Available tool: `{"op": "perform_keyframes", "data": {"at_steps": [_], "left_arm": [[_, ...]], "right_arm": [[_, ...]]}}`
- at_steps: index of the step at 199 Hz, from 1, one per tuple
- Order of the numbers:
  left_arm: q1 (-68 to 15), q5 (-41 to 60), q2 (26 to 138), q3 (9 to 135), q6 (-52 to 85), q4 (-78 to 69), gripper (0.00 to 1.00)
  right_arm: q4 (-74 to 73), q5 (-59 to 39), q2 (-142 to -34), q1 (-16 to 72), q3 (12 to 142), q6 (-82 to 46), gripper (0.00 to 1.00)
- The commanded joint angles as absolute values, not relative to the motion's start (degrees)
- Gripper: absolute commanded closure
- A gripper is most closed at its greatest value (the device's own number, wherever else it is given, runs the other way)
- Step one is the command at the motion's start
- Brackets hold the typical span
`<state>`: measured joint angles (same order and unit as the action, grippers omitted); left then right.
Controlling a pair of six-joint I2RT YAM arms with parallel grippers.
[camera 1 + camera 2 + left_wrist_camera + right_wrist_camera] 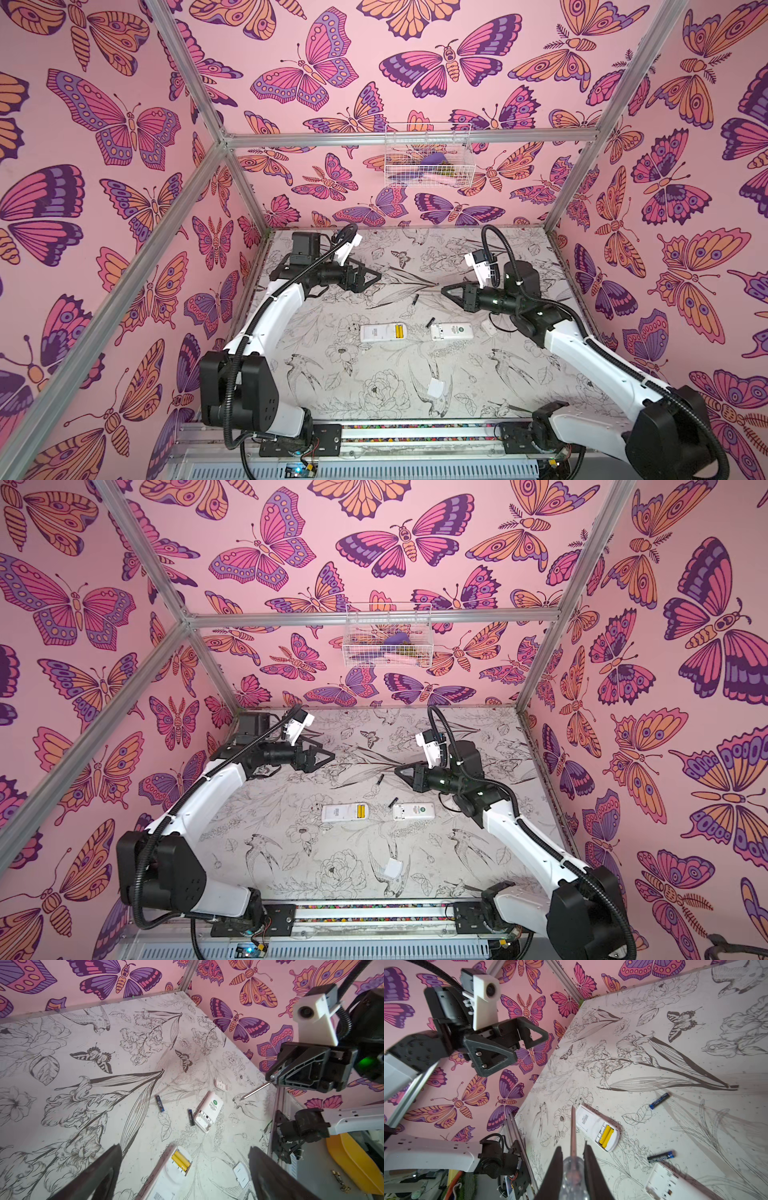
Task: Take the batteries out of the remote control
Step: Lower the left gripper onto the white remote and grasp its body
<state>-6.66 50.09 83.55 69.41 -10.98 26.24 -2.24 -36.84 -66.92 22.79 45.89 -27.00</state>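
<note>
Yellow batteries (180, 1161), two of them, sit side by side in the open bay of the left remote (376, 333), with nothing over them. We see the right remote (453, 331) with its bay empty. One black battery (191, 1117) lies on the surface (332, 395) just beside that bay end. Another black battery (160, 1103) lies farther back, apart from both remotes.

The left gripper (530, 1047) is spread wide and empty, raised in the air behind the left remote and touching nothing. The right gripper (448, 290) is clamped on a screwdriver (573, 1130): the clear handle is between its fingers and the shaft sticks out ahead, raised off the surface behind the right remote.

We note one loose white cover (222, 1084) near the right remote's other end. A second cover (241, 1174) lies toward the front, well apart from both remotes. A wire basket (428, 156) hangs on the back wall.
</note>
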Motion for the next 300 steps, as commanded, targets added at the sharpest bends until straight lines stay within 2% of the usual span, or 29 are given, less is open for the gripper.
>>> {"op": "perform_keyframes", "data": {"at_steps": [1,69,147,220,300], "left_arm": [[-6.3,44.6,82.1,70.2,-23.0,34.4,0.02],[-6.5,38.6,80.4,64.3,-43.1,39.8,0.0],[-12.4,29.5,86.2,55.7,-63.0,39.8,0.02],[-17.3,28.3,93.4,58.4,-65.4,39.4,0.02],[-20.2,25.1,98.4,57.6,-66.8,31.6,0.06]], "right_arm": [[1.5,-33.2,-64.6,22.7,44.8,-19.3,1.0],[4.3,-30.8,-63.8,26.0,42.5,-3.0,1.0],[5.2,-34.6,-74.0,33.3,43.4,16.8,1.0],[10.6,-39.7,-81.8,33.4,48.1,27.6,1.0],[9.3,-40.9,-90.6,33.4,53.3,27.3,1.0]]}}
